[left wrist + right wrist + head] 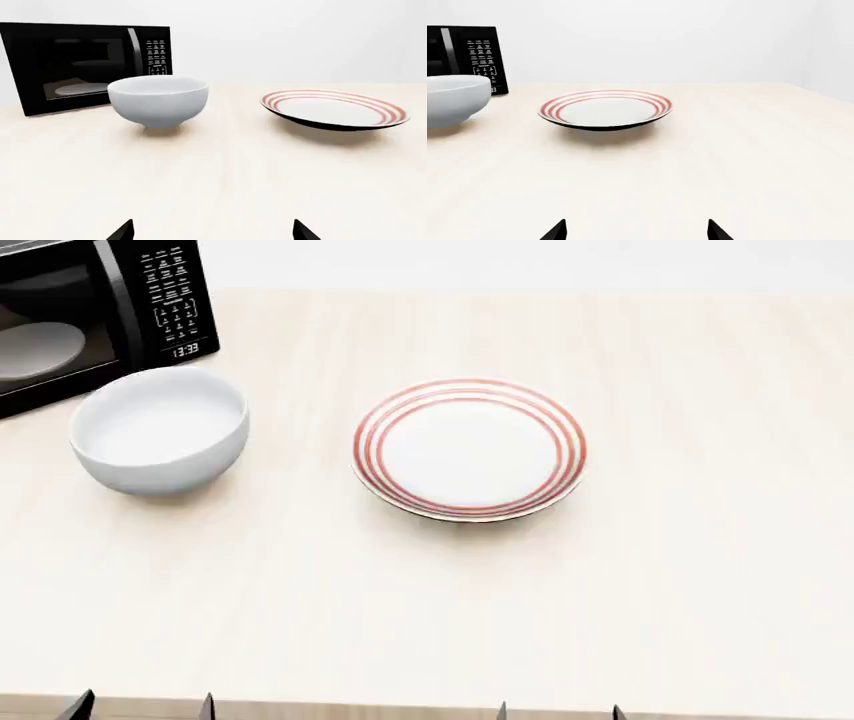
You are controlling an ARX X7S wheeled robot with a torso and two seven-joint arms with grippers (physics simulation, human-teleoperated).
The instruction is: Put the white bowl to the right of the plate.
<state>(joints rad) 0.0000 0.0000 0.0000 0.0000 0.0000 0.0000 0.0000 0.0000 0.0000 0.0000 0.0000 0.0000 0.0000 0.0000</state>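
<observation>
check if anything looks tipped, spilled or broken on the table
Nothing stands out. The white bowl sits upright and empty by the microwave, apart from the plate, which lies flat and intact. No spills on the table.

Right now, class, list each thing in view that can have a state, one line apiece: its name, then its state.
white bowl: upright, empty, on the table left of the plate, in front of the microwave.
plate: lying flat, empty, apart from the bowl.
microwave: door shut, clock lit, pale disc inside.
left gripper: open, holding nothing, short of the bowl.
right gripper: open, holding nothing, short of the plate.
</observation>
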